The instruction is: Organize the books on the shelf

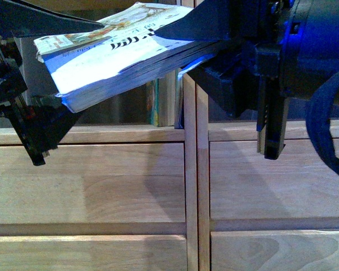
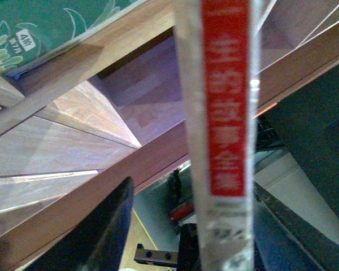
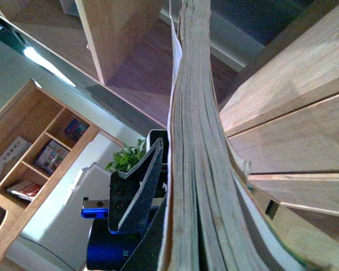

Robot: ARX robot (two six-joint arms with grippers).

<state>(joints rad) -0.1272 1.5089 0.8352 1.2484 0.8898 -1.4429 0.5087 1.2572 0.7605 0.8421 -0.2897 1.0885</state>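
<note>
A light-wood shelf (image 1: 101,186) with plain drawer fronts fills the front view, and its open compartment lies across the upper part. The paperback (image 1: 107,53) is in the air in front of this compartment, toward 11 o'clock. It lies nearly flat and is tilted, with its white cover and black characters facing up. The right tool (image 1: 199,53) comes in from 2 o'clock and is closed on the right end of the paperback, one finger above and one below. The left tool (image 1: 59,36) reaches in from 10 o'clock around the other end. In its wrist view the red spine runs between the fingers and the one clear finger (image 2: 104,231) stands apart from it, so this tool looks open. Behind the paperback, near the middle post, a few standing books (image 1: 158,104) are upright in the compartment.
</note>
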